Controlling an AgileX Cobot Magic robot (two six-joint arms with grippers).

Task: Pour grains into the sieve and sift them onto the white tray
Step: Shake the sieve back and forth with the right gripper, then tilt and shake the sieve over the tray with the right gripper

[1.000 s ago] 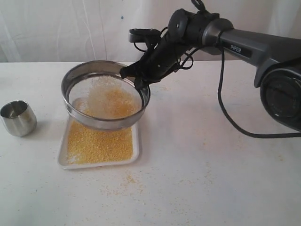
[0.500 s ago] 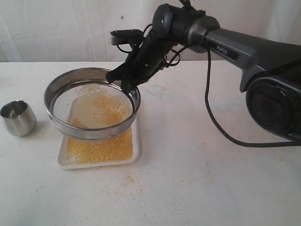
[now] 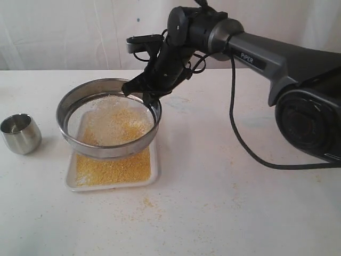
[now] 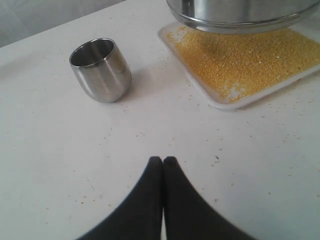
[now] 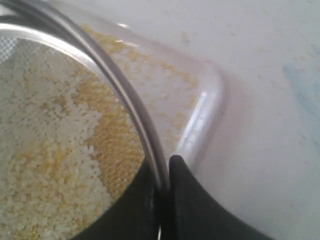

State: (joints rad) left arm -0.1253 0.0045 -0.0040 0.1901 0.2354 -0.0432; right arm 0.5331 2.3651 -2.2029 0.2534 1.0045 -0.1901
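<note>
White table (image 3: 224, 213) lies under the left gripper (image 4: 163, 162), which is closed and empty, well apart from the white tray (image 3: 155, 165). Scattered crumbs (image 3: 146, 202) lie in front of the tray, which holds fine yellow grains (image 3: 112, 168). Just above the tray hangs the sieve (image 3: 106, 151), with paler grains on its mesh. The right gripper (image 3: 148, 97) pinches only its thin rim over the tray's far side. I think it may slip or tilt, and meal may then fall outside the tray.

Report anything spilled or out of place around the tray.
Stray grains lie scattered on the table in front of the white tray, outside its rim. Nothing else stands out: the right gripper holds the sieve by its rim over the tray.
</note>
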